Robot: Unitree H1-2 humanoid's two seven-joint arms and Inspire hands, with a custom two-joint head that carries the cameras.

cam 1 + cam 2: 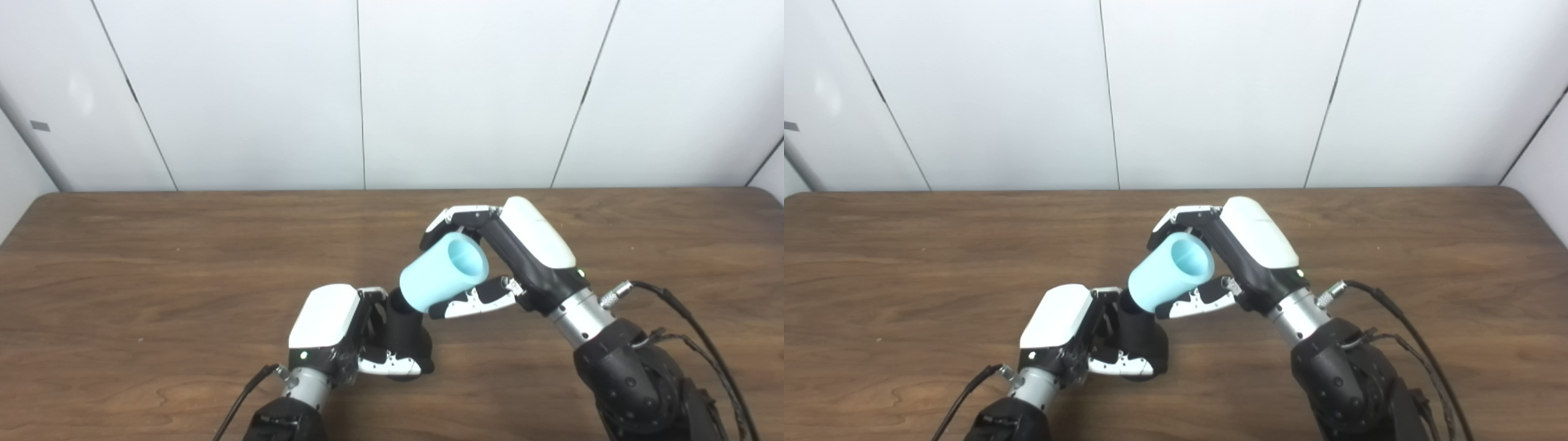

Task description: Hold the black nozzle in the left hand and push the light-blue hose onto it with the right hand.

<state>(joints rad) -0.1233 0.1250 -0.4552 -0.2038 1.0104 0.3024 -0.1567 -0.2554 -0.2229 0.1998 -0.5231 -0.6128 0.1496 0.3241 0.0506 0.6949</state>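
My left hand point(343, 334), white-shelled on the back with black fingers, is wrapped tight around the matte black cylindrical nozzle point(407, 334). The nozzle's base rests low by the brown wood-grain table point(153, 275), its narrower top tilted up and away toward my right hand. My thumb crosses the nozzle's near side, and the other fingers curl round behind it.

My right hand point(514, 257) is clamped on the light-blue hose piece point(442, 275), a short, smooth, soft-looking sleeve with thick walls and an open round mouth facing up and to the right. Fingers press on its far side, thumb point(474, 300) underneath. The sleeve slants down to the left, and its lower end sits right over the nozzle's top, touching it; how far it has gone on I cannot tell.

The hose sits between my two hands, just above and beyond my left. A black cable point(692, 318) runs from my right wrist. No writing or labels are legible on either part.
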